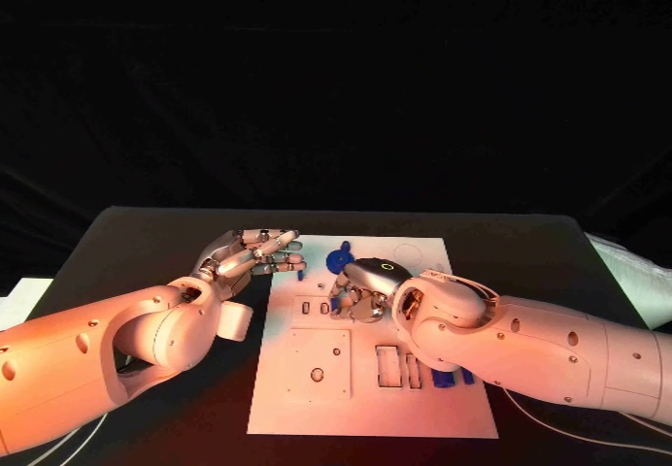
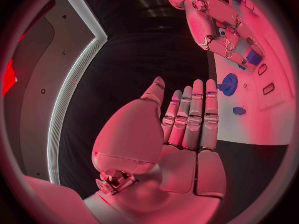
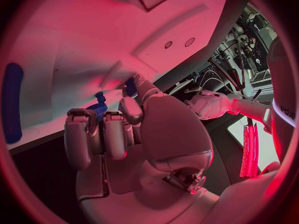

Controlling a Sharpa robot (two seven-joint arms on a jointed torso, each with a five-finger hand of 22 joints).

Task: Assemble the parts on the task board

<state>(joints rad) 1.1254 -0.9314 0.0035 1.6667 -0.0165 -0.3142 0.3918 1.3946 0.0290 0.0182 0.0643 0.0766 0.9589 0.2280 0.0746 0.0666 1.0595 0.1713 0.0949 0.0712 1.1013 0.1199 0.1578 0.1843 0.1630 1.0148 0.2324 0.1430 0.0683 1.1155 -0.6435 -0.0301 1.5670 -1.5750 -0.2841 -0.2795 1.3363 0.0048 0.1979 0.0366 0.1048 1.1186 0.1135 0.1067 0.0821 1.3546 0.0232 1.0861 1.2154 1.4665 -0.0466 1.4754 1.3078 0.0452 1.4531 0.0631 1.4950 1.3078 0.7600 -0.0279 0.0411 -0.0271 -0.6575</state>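
The white task board [image 1: 371,388] lies in the middle of the black table. A blue gear [image 1: 341,260] stands near the board's far edge, also seen as the gear [image 2: 228,84] with a small blue part [image 2: 239,111] close by. My left hand [image 1: 259,254] hovers just off the board's far left corner, fingers straight and apart, holding nothing. My right hand [image 1: 361,289] is over the board close to the gear, fingers curled in. It pinches a small blue part [image 2: 253,57] at its fingertips, seen again as the part [image 3: 131,87].
Rectangular and round cut-outs [image 1: 388,366] mark the board's near half. More blue parts [image 1: 446,377] stand by the board's right edge beside my right forearm. A long blue part [image 3: 12,102] lies on the board. A pale object [image 1: 21,296] sits at the table's left edge.
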